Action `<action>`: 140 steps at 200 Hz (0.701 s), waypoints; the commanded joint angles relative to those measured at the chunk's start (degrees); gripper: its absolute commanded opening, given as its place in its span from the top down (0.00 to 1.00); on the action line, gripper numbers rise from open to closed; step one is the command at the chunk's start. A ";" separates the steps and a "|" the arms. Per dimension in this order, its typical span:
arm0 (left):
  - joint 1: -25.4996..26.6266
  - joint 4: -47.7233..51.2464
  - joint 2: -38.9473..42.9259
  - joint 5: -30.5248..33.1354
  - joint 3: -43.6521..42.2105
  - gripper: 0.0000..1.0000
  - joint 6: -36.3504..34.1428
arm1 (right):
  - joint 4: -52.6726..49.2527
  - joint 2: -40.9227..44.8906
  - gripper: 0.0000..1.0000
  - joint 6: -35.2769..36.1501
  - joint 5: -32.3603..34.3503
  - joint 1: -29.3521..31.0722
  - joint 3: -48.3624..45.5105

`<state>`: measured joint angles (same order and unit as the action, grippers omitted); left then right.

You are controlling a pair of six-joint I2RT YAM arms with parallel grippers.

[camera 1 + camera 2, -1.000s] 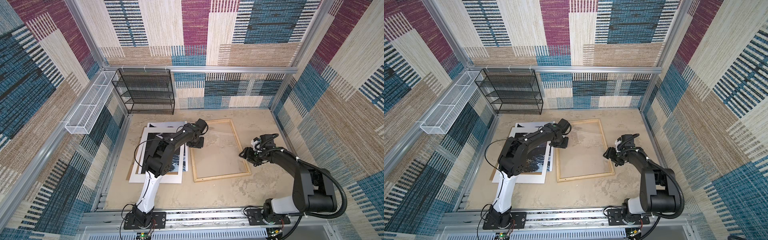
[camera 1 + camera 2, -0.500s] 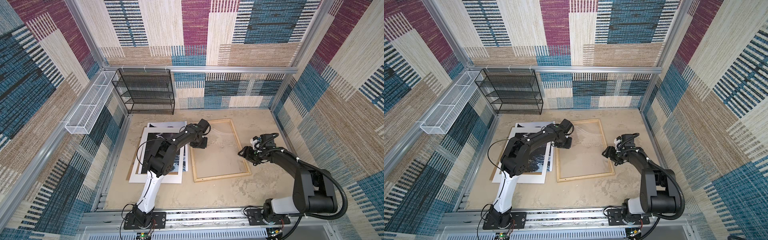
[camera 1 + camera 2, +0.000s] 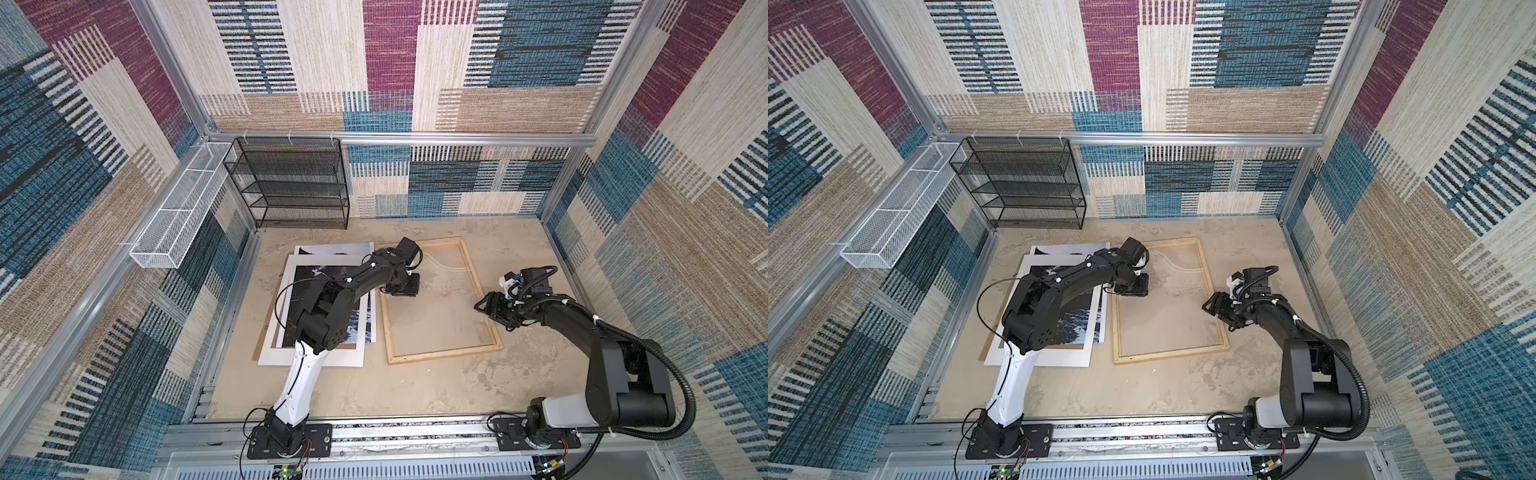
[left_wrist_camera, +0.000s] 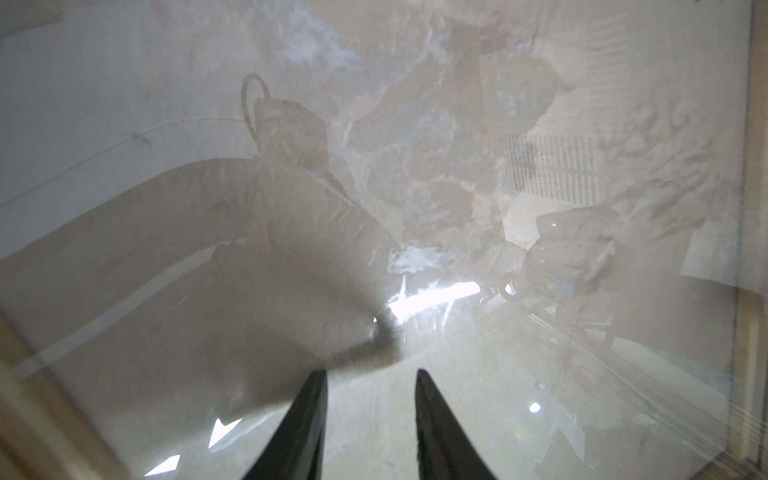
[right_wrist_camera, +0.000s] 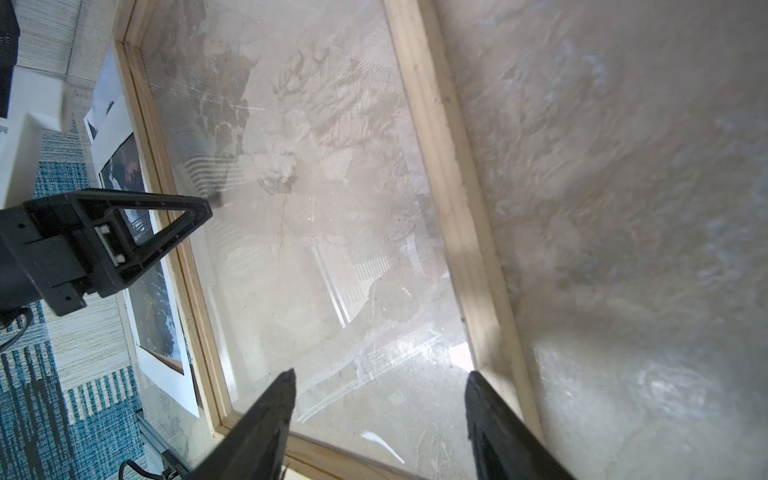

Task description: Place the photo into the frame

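Observation:
The frame [image 3: 444, 353] [image 3: 1170, 354] of pale wood lies flat mid-table, its clear pane showing the table beneath. The photo [image 3: 304, 277] [image 3: 1086, 322] lies left of it under a white mat, partly hidden by my left arm. My left gripper [image 3: 401, 287] [image 3: 1132, 287] [image 4: 371, 374] hangs over the pane just inside the frame's left rail, open, with nothing between its fingers. My right gripper [image 3: 482, 306] [image 3: 1209, 306] [image 5: 380, 376] hovers at the right rail [image 5: 449, 187], open and empty. The right wrist view also shows the left gripper [image 5: 124, 232] and the photo [image 5: 154, 299].
A white mat [image 3: 311, 357] lies on the photo, and a brown board [image 3: 259, 350] sticks out beneath. A black wire shelf [image 3: 291, 183] stands at the back left. A white wire basket [image 3: 178, 208] hangs on the left wall.
My left gripper has edged a little to the right, from the frame's left rail to over the pane. The right arm has hardly moved.

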<state>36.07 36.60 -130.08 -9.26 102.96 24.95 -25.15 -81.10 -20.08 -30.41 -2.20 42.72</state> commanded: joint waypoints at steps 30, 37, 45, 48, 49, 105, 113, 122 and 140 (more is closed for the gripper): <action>0.33 1.23 -1.44 -3.09 -0.30 0.62 0.80 | -1.01 -0.81 0.33 0.30 2.99 0.03 -0.09; 0.40 1.19 -1.48 -3.14 -0.30 0.62 0.80 | -1.06 -0.90 0.33 0.38 2.63 0.06 -0.18; 0.40 1.13 -1.52 -3.29 -0.33 0.62 0.80 | -1.13 -0.95 0.33 0.39 2.47 0.05 -0.46; 0.40 1.10 -1.54 -3.31 -0.35 0.62 0.78 | -1.09 -0.91 0.33 0.39 2.47 0.04 -0.60; 0.40 1.10 -1.51 -3.31 -0.37 0.61 0.79 | -1.07 -0.82 0.33 0.39 2.47 0.02 -0.65; 0.53 0.71 -1.70 -3.51 -0.60 0.62 0.80 | 0.83 -1.29 0.33 0.65 -2.81 0.09 -2.01; 0.57 0.67 -1.72 -3.52 -0.58 0.62 0.80 | 1.42 -1.59 0.33 0.65 -4.08 0.17 -2.17; 0.57 0.65 -1.75 -3.58 -0.69 0.61 0.80 | 2.08 -1.77 0.33 0.65 -5.50 0.18 -2.44; 0.66 0.64 -1.64 -3.40 -0.75 0.62 0.74 | 3.20 -2.03 0.33 0.63 -7.94 0.18 -2.81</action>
<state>36.49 33.63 -130.78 -12.36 102.94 25.15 -22.48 -82.37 -19.42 -32.38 -2.26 40.69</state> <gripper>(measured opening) 0.384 0.667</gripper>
